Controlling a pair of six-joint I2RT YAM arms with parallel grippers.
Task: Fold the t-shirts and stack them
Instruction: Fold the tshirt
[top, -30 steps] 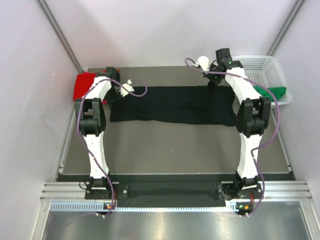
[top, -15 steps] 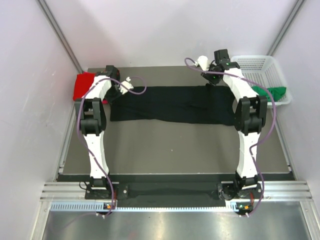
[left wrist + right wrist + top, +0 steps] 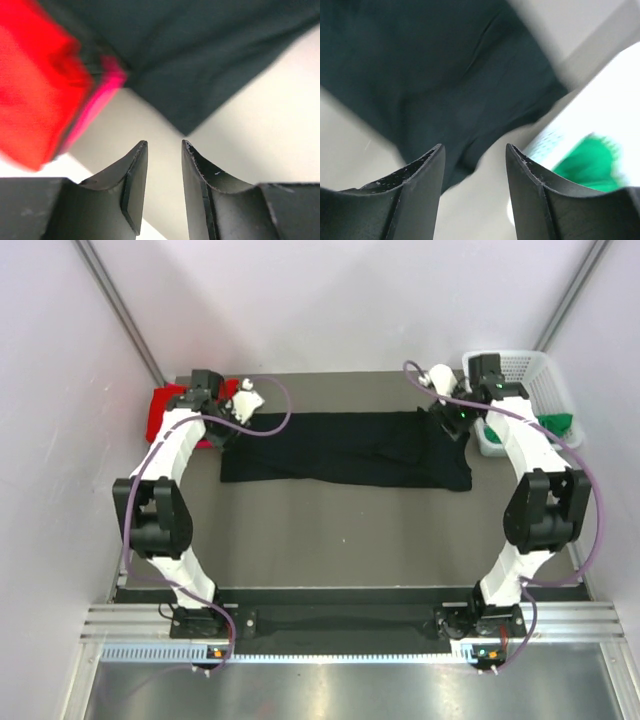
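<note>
A black t-shirt [image 3: 345, 450] lies folded into a long strip across the back of the table. My left gripper [image 3: 225, 420] hovers by its left end, open and empty [image 3: 165, 146]. The shirt's corner [image 3: 190, 60] shows just beyond the fingertips. A folded red t-shirt [image 3: 162, 415] sits at the back left [image 3: 35, 85], on top of a pink one [image 3: 102, 92]. My right gripper [image 3: 452, 422] is over the black shirt's right end [image 3: 435, 75], open with nothing between its fingers [image 3: 475, 148]. A green t-shirt [image 3: 555, 423] lies in the basket [image 3: 590, 160].
The white mesh basket [image 3: 520, 365] stands at the back right corner, close to my right wrist. Plain walls close in the back and both sides. The grey table top [image 3: 340, 530] stretches in front of the black shirt toward the arm bases.
Both grippers went from shut to open and let go of the black shirt's ends. Both arms swung their elbows outward; the right gripper shifted right toward the basket, the left slightly back-left.
</note>
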